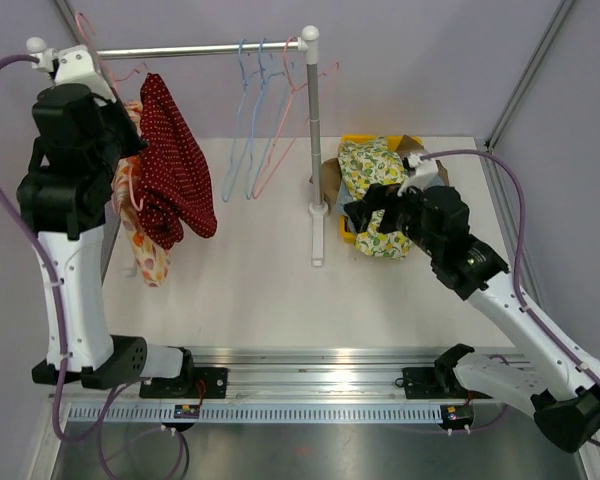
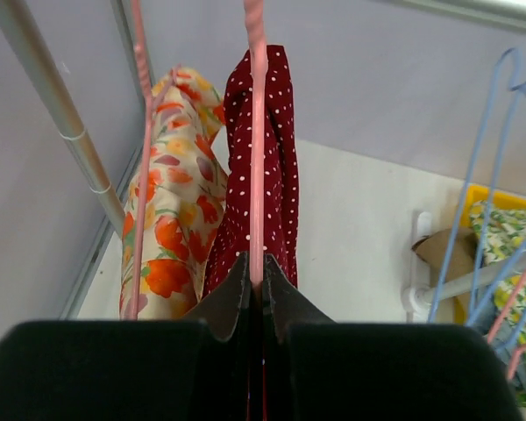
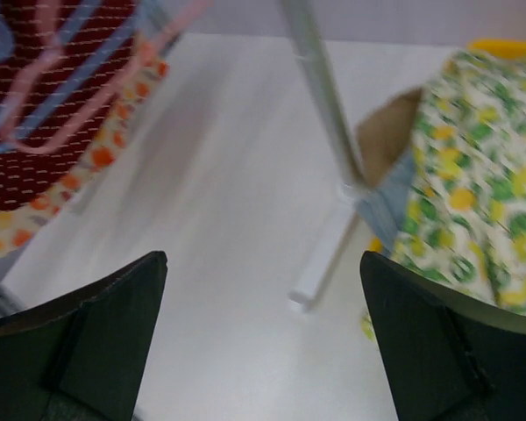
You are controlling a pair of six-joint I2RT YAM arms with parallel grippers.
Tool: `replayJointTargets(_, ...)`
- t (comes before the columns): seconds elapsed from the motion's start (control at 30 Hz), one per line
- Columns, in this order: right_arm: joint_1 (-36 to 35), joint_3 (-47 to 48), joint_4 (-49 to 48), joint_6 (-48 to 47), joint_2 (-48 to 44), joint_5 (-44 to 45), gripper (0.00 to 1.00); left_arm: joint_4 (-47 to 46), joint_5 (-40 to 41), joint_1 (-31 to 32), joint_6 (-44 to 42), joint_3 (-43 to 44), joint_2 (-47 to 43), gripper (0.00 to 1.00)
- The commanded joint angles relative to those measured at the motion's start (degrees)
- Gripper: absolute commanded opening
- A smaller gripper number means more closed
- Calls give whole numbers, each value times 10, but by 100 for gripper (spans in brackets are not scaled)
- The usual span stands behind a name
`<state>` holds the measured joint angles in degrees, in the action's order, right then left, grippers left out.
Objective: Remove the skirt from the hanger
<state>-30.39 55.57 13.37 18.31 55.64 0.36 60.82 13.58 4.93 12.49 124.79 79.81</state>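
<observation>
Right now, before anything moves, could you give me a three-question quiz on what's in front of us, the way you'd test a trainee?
1. True or false: the left gripper is shut on the thin pink wire hanger that hangs in front of the dark red white-dotted skirt.
2. Pick one. The right gripper is: A) shut tight; B) open and empty above the table; C) out of view.
3. Fill the gap: the green-and-yellow floral cloth lies in a bin whose colour is ____.

Key: 1 true; 2 B; 3 yellow.
</observation>
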Motion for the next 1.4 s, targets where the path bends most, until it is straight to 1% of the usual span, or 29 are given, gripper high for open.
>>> replayJointTargets(0.0, -100, 134, -5, -84, 53, 16, 100, -61, -22, 1, 10, 5, -49, 0)
replayJointTargets(0.03, -120, 187, 11, -95, 89, 35, 99, -64, -29, 1, 15, -2, -60, 0)
replayJointTargets(0.07, -138, 211, 15, -107, 105, 44, 100, -65, -32, 2, 20, -5, -72, 0)
replayJointTargets(0.1, -176, 232, 17, -114, 119, 51, 99, -62, -35, 3, 28, -5, -76, 0)
replayJointTargets(0.13, -193, 271, 20, -120, 147, 65, 99, -59, -41, 3, 31, -3, -79, 0)
replayJointTargets(0.2, -247, 305, 22, -134, 175, 80, 99, -49, -46, 4, 39, -7, -91, 0)
replayJointTargets(0.23, -266, 336, 24, -139, 203, 95, 99, -49, -55, 5, 42, -11, -97, 0)
replayJointTargets(0.3, -298, 363, 24, -150, 232, 111, 100, -47, -67, 5, 52, -25, -114, 0)
replayJointTargets(0.33, -333, 387, 24, -157, 262, 123, 99, -47, -87, 5, 54, -31, -120, 0)
replayJointTargets(0.4, -369, 411, 25, -168, 295, 142, 99, -45, -104, 5, 64, -41, -137, 0)
replayJointTargets(0.43, -402, 435, 27, -179, 327, 168, 99, -46, -110, 6, 66, -46, -142, 0)
replayJointTargets(0.53, -449, 472, 21, -176, 385, 200, 99, -45, -118, 6, 69, -55, -156, 0)
replayJointTargets(0.67, -470, 491, 2, -164, 428, 208, 100, -46, -130, 7, 74, -67, -171, 0)
replayJointTargets(0.77, -472, 506, -8, -156, 455, 213, 99, -45, -132, 7, 77, -76, -180, 0)
replayJointTargets(0.8, -472, 514, -10, -156, 468, 219, 99, -45, -148, 7, 79, -77, -183, 0)
replayJointTargets(0.87, -473, 523, -12, -158, 480, 225, 99, -47, -153, 7, 84, -85, -192, 0)
replayJointTargets(0.93, -474, 527, -18, -164, 490, 233, 97, -42, -153, 7, 86, -88, -198, 0)
replayJointTargets(0.97, -474, 527, -21, -166, 491, 235, 82, -42, -153, 7, 87, -93, -204, 0)
replayJointTargets(1.0, -474, 526, -24, -170, 493, 242, 74, -42, -153, 7, 87, -95, -207, 0)
replayJointTargets(1.07, -474, 522, -29, -171, 491, 249, 49, -41, -152, 7, 86, -97, -211, 0)
replayJointTargets(1.1, -474, 512, -32, -172, 485, 250, 25, -41, -150, 7, 86, -97, -214, 0)
replayJointTargets(1.17, -473, 501, -31, -174, 476, 254, 1, -40, -146, 7, 84, -95, -216, 0)
replayJointTargets(1.27, -477, 459, -19, -164, 444, 270, 0, -34, -138, 9, 76, -81, -215, 0)
replayJointTargets(1.3, -477, 419, -15, -159, 414, 286, 0, -33, -112, 11, 73, -76, -212, 0)
replayJointTargets(1.37, -483, 366, -14, -142, 376, 302, 0, -28, -89, 17, 66, -65, -207, 0)
